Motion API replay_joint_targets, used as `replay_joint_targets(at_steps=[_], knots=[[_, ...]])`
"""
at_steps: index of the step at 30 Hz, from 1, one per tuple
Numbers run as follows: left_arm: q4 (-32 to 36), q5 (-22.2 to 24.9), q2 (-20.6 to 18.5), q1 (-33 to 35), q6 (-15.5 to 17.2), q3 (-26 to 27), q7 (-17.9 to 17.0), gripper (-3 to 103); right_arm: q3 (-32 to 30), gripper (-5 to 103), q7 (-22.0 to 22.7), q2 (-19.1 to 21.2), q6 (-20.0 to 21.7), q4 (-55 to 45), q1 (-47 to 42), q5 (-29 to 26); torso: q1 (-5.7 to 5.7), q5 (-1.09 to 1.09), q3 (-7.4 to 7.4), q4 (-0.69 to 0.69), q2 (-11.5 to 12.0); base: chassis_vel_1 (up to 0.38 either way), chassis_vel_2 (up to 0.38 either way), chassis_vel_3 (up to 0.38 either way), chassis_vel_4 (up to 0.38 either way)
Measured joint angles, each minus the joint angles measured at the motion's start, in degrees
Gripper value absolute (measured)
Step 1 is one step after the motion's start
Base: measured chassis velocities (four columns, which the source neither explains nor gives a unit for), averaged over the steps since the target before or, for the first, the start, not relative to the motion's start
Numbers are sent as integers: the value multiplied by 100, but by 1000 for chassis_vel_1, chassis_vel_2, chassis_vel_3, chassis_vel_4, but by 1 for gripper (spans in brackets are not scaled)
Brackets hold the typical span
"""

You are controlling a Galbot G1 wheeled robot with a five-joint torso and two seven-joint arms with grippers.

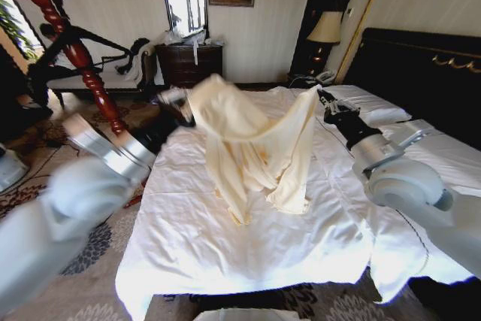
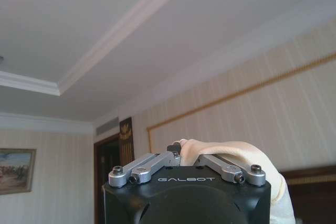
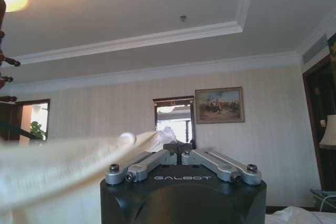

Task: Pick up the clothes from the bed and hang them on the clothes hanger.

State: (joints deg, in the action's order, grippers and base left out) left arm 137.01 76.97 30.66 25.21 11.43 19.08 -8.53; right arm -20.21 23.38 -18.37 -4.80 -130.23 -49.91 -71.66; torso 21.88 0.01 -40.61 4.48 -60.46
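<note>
- bed (image 1: 248,253): wide, white sheets, fills centre of head view; black headboard w/ gold ornament at far right; pillows up by it
- clothes (image 1: 252,148): cream long-sleeved top, lifted clear above the mattress, strung between both grippers; upper edge sags in the middle, body and sleeves hang down in folds, lowest folds look to just reach the sheet
- left arm: blurred, comes in from lower left of head view; left gripper (image 1: 179,104) at the top's left upper corner, beside the bed's left edge; in left wrist view the left gripper's fingers are drawn together, pinching a bunch of cream fabric
- right arm: reaches in from lower right over the bed; right gripper (image 1: 325,100) at the top's right upper corner; right wrist view has fingers closed tight, cloth running away sideways from the tips
- red-brown twisted wooden coat stand (image 1: 71,46): upper left, on the floor, close to bed
</note>
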Motion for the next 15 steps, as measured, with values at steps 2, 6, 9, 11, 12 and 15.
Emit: replay_joint_targets(at_steps=[2, 6, 9, 11, 12, 15], knots=[[-44, 307, -43, -135, 43, 121, -41, 0, 13, 0, -29, -20, 0, -29, -12, 0, 0, 0, 0, -1, 0, 0, 0, 0, 0], [-632, 650, 182, 38, 142, 221, 48, 0, 98, 0, -126, -129, -3, -84, -81, -3, -1, -1, 0, -4, 0, 0, 0, 0, 0], [-994, 578, 485, 271, 176, 78, 75, 0, 173, 0, -206, -161, -12, -87, -124, 3, 0, -2, 0, -2, 0, 0, 0, 0, 0], [-1646, 274, 1164, 654, 295, -239, 155, 0, 368, 0, -354, -230, -17, -74, -177, 50, 0, -4, -1, 0, 0, 0, 0, 0, 0], [-1828, 169, 1389, 751, 336, -345, 177, 0, 427, 0, -392, -256, -17, -64, -186, 56, 1, -4, -1, -1, 0, 0, 0, 0, 0], [-2275, -7, 1991, 900, 400, -709, 183, 0, 552, 0, -466, -299, 4, -42, -260, 63, 1, -2, -1, -5, 0, 0, 0, 0, 0]])
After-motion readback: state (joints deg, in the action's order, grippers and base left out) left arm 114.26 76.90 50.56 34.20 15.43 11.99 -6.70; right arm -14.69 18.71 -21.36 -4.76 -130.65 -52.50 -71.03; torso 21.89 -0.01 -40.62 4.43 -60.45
